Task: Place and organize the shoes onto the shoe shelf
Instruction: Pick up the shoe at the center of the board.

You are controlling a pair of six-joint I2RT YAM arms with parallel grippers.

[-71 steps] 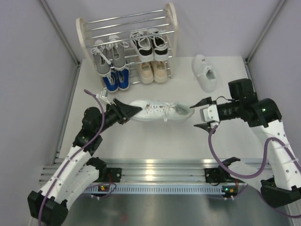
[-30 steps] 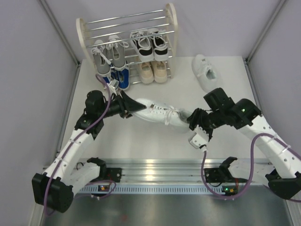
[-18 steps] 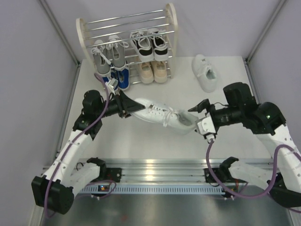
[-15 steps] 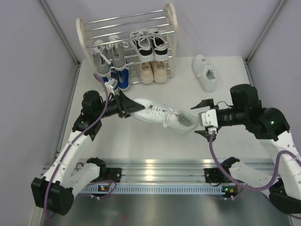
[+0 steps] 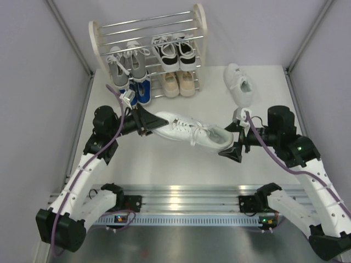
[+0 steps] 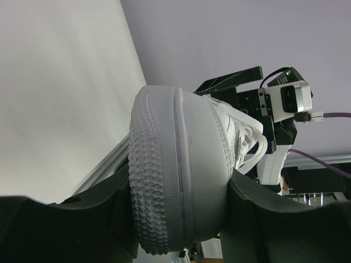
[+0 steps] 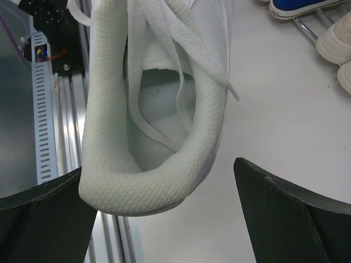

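Note:
An all-white shoe [image 5: 192,131] hangs above the table, lying across the middle with its toe to the left. My left gripper [image 5: 147,121] is shut on that toe; in the left wrist view the ribbed sole and toe cap [image 6: 175,175] sit squeezed between both black fingers [image 6: 60,224]. My right gripper [image 5: 235,136] is open, its jaws standing wide on either side of the heel [image 7: 142,186]. The second white shoe [image 5: 239,82] lies on the table at the back right. The shoe shelf [image 5: 98,41] stands at the back and carries grey [image 5: 126,63], black-and-white [image 5: 175,50], blue [image 5: 136,93] and beige [image 5: 178,82] pairs.
The shelf's top rods [image 5: 148,27] hold nothing. Grey walls close in the table on the left and right. An aluminium rail [image 5: 181,194] with the arm bases runs along the near edge. The right wrist view shows a blue shoe [image 7: 296,5] and a beige toe [image 7: 337,44].
My right gripper has opened wide and swung back to straddle the shoe's heel. The left gripper has kept its hold on the toe, and the shoe has shifted slightly.

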